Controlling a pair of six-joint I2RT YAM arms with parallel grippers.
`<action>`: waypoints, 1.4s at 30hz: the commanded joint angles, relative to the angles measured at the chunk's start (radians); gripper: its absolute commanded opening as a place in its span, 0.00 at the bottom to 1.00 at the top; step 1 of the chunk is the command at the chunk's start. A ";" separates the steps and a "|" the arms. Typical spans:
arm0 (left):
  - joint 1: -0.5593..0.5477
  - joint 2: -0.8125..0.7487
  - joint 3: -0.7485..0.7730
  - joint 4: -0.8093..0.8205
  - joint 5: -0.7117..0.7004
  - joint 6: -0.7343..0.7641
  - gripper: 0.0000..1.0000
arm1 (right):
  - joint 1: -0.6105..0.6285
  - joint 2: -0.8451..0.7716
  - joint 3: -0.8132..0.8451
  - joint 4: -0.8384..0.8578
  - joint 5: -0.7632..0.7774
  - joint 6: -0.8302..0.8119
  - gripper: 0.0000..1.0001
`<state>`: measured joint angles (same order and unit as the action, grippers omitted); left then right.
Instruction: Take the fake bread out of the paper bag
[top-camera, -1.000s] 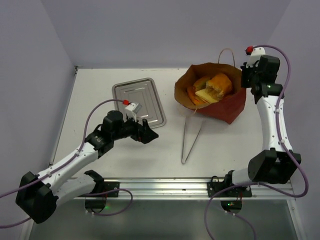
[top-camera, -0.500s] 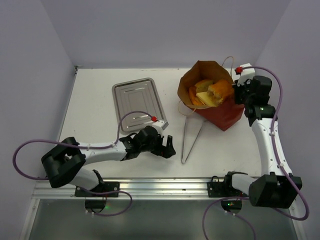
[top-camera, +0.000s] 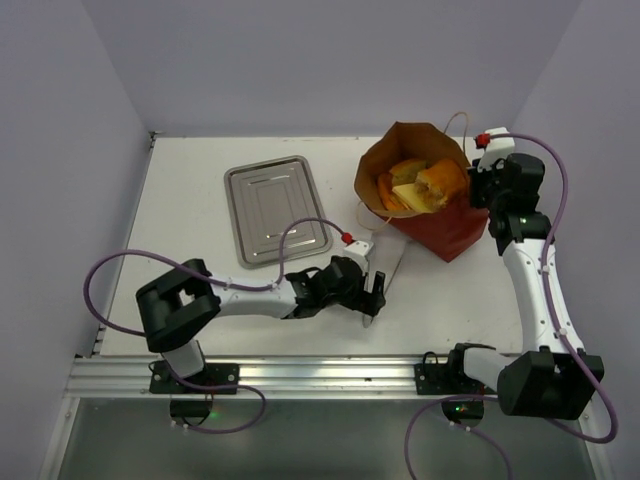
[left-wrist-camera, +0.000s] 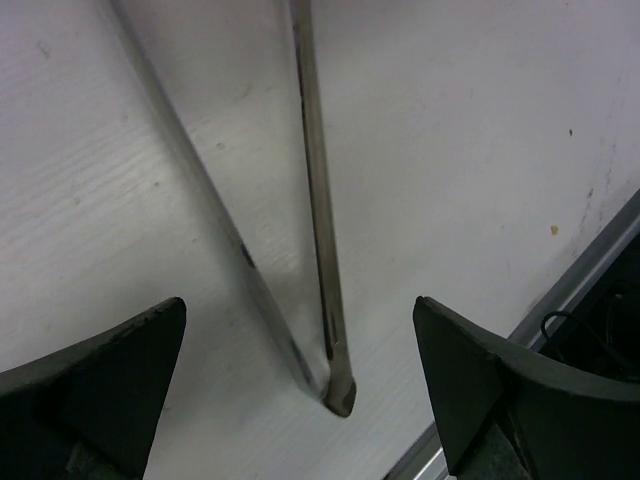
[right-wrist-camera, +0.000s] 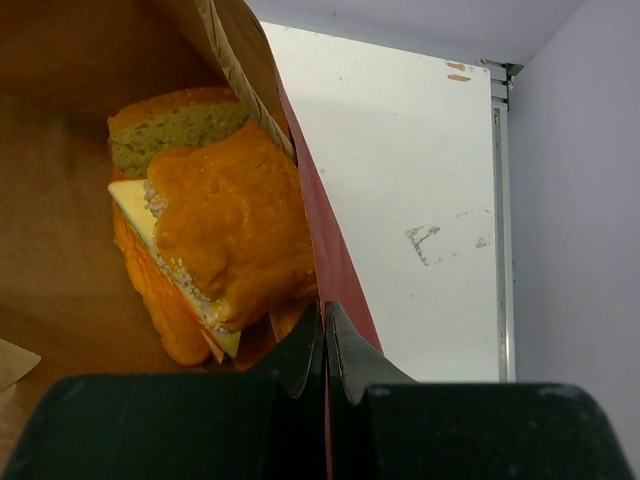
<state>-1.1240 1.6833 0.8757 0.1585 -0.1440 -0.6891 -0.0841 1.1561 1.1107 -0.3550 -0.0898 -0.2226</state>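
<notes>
You've got no fake bread (top-camera: 415, 183) out yet, all inside paper bag (top-camera: 445, 228) at 1 o'clock. Your R gripper (right-wrist-camera: 323, 340) pinches bag rim. L gripper (left-wrist-camera: 300, 375) wide open, empty, over tongs (top-camera: 386, 262) hinge.

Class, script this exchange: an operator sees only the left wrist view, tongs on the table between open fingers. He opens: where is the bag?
Observer: The paper bag is beyond the tongs' open ends, on the right arm's side.
Operator: Is anything holding it?
Observer: The right gripper is pinched shut on its rim.
Operator: Any bread out yet?
Observer: None; the bread sits inside the bag.
</notes>
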 joint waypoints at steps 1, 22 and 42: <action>-0.052 0.079 0.132 -0.069 -0.150 0.039 1.00 | 0.006 -0.022 -0.011 0.053 0.002 0.035 0.00; -0.103 0.504 0.669 -0.527 -0.413 0.062 0.97 | 0.004 -0.056 -0.043 0.056 -0.031 0.069 0.00; -0.077 0.213 0.294 -0.358 -0.243 0.034 0.03 | 0.003 -0.110 -0.092 0.054 -0.031 0.080 0.00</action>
<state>-1.1988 1.9926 1.2556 -0.2100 -0.4496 -0.6437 -0.0841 1.0649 1.0286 -0.3202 -0.1051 -0.1581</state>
